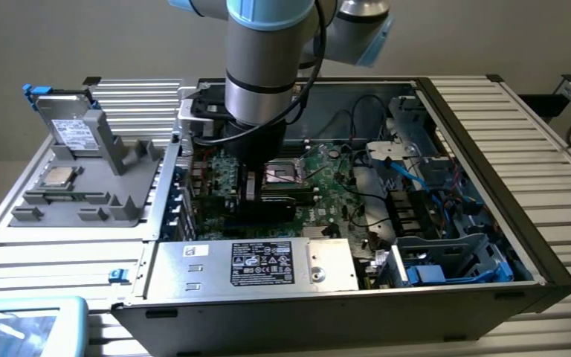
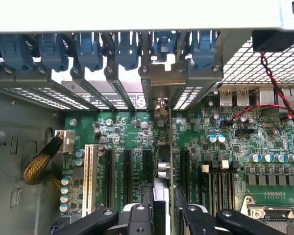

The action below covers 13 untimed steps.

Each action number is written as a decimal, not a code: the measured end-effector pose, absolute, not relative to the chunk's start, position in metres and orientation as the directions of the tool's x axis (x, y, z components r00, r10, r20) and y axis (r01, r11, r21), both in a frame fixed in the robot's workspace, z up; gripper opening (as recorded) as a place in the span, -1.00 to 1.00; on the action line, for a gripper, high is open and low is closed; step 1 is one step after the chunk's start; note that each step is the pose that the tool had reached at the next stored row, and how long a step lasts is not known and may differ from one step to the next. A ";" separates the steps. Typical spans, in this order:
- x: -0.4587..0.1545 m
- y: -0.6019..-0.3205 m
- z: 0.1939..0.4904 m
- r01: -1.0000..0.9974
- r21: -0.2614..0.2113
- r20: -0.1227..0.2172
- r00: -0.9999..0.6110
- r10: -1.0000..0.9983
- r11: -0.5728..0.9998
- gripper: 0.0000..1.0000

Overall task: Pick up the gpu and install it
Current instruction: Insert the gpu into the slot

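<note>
Black pincer fingers [image 2: 137, 215] sit closest in the wrist view, one on each side of a thin card seen edge-on. The pincer [image 2: 161, 215] is pressed onto that card, the gpu [image 2: 170, 156], a small flat green circuit board with a silver end bracket. The board stands upright on its long edge above the large green motherboard [image 2: 235, 147]. It runs in line with the row of long black expansion slots [image 2: 127, 171], with slots on either side of it. Its bracket end reaches the rear wall of the case, just below a row of blue plastic retaining clips [image 2: 127, 49]. Whether its lower edge is fully seated in a slot cannot be told.

Beside the black slots lies one white slot [image 2: 90, 171]. Beyond that, a yellow braided cable [image 2: 36, 169] curves to a white plug. Twisted red and black wires [image 2: 274, 98] cross the perforated metal grille at the far corner.

In the exterior view, a grey and pale blue robot arm [image 1: 261, 59] reaches straight down into an open dark computer case [image 1: 523, 245] lying on its side on a slatted metal desk [image 1: 523, 119]. The pincer [image 1: 261, 197] is low over the motherboard, near the case's rear wall on the exterior view's left. A silver labelled box [image 1: 256, 264] fills the near corner of the case. A grey plastic holder [image 1: 97, 171] rests on the desk outside the case.
</note>
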<state>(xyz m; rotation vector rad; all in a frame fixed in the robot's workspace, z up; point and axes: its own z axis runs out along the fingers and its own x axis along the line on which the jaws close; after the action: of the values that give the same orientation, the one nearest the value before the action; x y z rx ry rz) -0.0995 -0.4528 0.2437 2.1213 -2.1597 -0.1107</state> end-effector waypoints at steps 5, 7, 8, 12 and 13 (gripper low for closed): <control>-0.099 -0.453 0.244 -0.991 0.130 0.029 -0.016 -0.999 0.020 -0.45; -0.099 -0.453 0.244 -0.991 0.130 0.030 -0.016 -0.999 0.020 -0.45; -0.099 -0.453 0.244 -0.991 0.130 0.030 -0.016 -0.999 0.020 -0.45; -0.100 -0.453 0.244 -0.991 0.130 0.031 -0.016 -0.999 0.020 -0.45; -0.100 -0.453 0.244 -0.991 0.130 0.031 -0.016 -0.999 0.020 -0.45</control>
<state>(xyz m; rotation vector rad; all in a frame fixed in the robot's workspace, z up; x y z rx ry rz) -0.0997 -0.4528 0.2437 2.1202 -2.1588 -0.1082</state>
